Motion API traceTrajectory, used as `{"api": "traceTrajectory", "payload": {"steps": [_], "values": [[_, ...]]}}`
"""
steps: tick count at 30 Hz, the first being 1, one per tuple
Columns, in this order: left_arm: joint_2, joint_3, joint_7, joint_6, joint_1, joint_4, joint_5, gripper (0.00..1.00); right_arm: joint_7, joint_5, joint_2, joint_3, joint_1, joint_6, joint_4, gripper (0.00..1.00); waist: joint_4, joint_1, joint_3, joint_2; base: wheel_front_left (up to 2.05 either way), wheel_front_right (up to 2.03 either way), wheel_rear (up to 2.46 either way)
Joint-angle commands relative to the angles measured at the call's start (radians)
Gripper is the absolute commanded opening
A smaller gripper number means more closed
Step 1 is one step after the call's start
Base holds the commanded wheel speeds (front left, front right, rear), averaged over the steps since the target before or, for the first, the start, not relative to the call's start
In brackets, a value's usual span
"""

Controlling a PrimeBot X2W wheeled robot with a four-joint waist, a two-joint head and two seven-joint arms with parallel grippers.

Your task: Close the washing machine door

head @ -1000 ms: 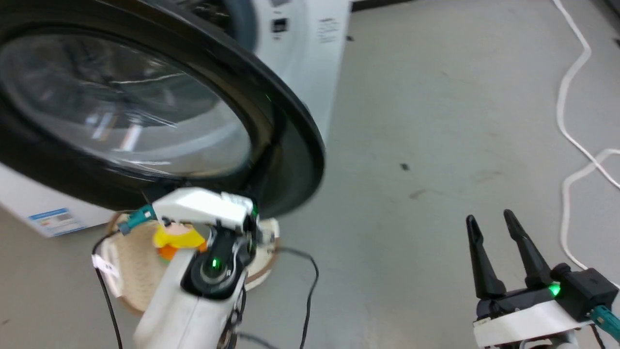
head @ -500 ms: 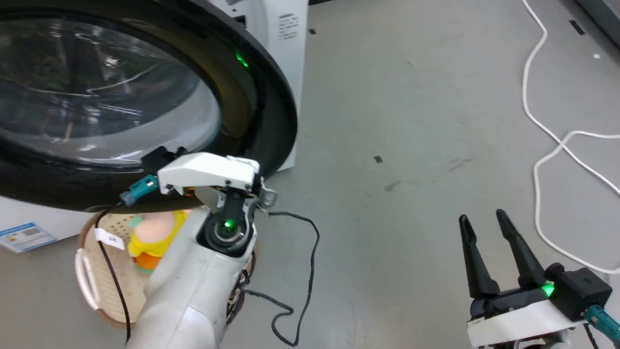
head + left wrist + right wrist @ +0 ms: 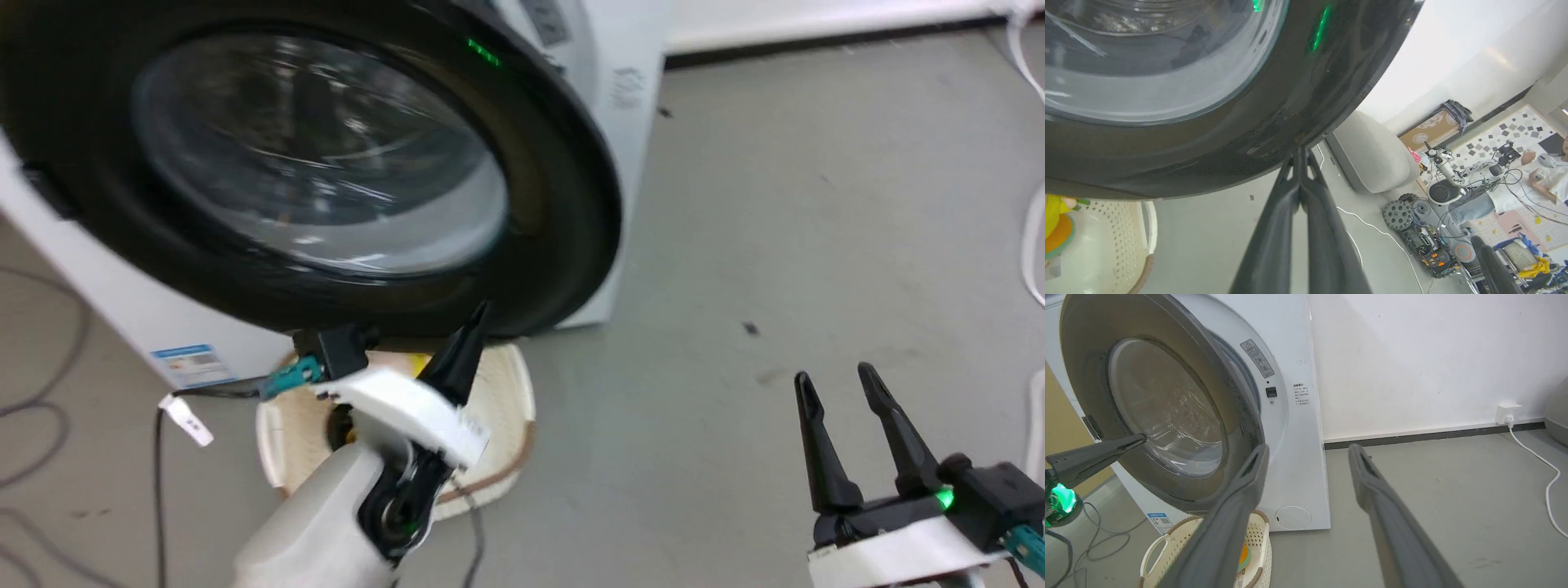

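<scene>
The left gripper, its two fingers pressed together with nothing between them, has its joined tips in front of the washing machine door, clear of the glossy outer rim. The tips are short of the door, not touching it. The door stands partly swung out from the white washing machine, and the right wrist view shows a gap between the two. A cream basket sits on the floor just beneath the door. The right gripper hovers well apart, fingers spread and empty. The step in hand looks like a free swing in front of the open door, not the push shut. The next move calls for the left gripper to draw back from the door and open its fingers.
</scene>
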Motion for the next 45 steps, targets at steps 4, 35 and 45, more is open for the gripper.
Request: {"api": "traceTrajectory", "payload": {"steps": [4, 35, 45], "values": [[0.093, -0.002, -0.016, 0.074, 0.051, -0.122, 0.246, 0.00, -0.005, -0.010, -0.022, -0.003, 0.025, 0.001, -0.012, 1.00, 0.107, 0.0000, -0.067, 0.0000, 0.00, 0.00, 0.00], [-0.041, 0.456, -0.017, 0.224, 0.614, -0.489, 0.933, 1.00, -0.005, 0.013, -0.037, 0.027, 0.060, 0.001, 0.001, 1.00, 0.257, 0.0000, -0.085, 0.0000, 0.00, 0.00, 0.00], [-0.080, 0.464, -0.017, 0.200, 0.565, -0.502, 1.005, 1.00, -0.005, 0.028, -0.121, 0.105, -0.020, 0.001, -0.011, 0.00, 0.320, 0.0000, 0.005, 0.0000, 0.00, 0.00, 0.00]]}}
